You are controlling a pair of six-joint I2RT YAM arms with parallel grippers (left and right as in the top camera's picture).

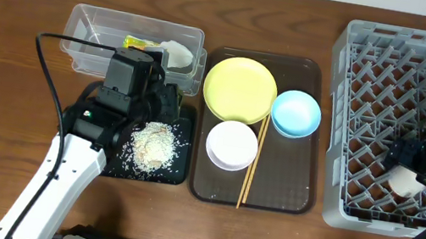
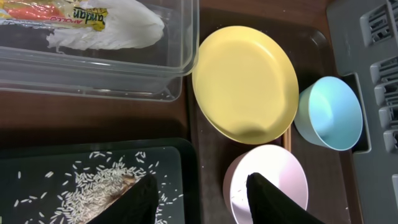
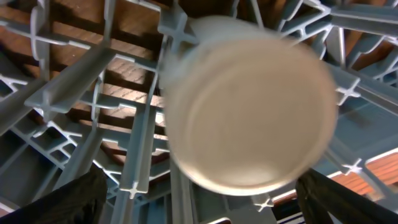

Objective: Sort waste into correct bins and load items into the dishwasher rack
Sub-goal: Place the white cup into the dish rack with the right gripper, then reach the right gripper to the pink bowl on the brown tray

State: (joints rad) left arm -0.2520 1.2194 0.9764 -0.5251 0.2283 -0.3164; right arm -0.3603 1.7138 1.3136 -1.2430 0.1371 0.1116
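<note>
1. Overhead, a wooden table (image 1: 3, 35) holds a big square grey plastic dishwasher rack (image 1: 342, 114) at 3 o'clock, a brown serving tray (image 1: 295, 197) at centre, and two bins at 9 o'clock.
2. At 10 o'clock, a clear rectangular plastic tub (image 1: 81, 30) holds a green-and-orange snack wrapper (image 2: 68, 15) with crumpled white paper (image 2: 124, 31). Just beside it, toward 6 o'clock, a shallow black tray (image 1: 178, 174) holds a heap of white rice scraps (image 1: 153, 144).
3. On the serving tray sit a round yellow plate (image 1: 239, 88) at 12 o'clock, a light blue bowl (image 1: 295, 114) at 2 o'clock, and a white bowl with pinkish inside (image 1: 232, 144) at 7 o'clock. Thin wooden chopsticks (image 1: 250, 168) lie just beside the white bowl, their long axis running roughly 12 to 6 o'clock.
4. The right gripper (image 3: 202, 174) is down inside the rack near its 4 o'clock corner, jaws spread wide and gripping nothing. A small white cup (image 3: 249, 106), blurred, sits among the pegs straight ahead, seemingly apart from both fingers.
5. The left gripper (image 2: 200, 177) hovers open and empty over the seam between black tray and serving tray.
6. The white bowl lies at 3 o'clock from the left gripper, both fingers well short of its rim. The left arm is far nearer, but the right arm reaching for the light blue bowl looks the likely next move.
</note>
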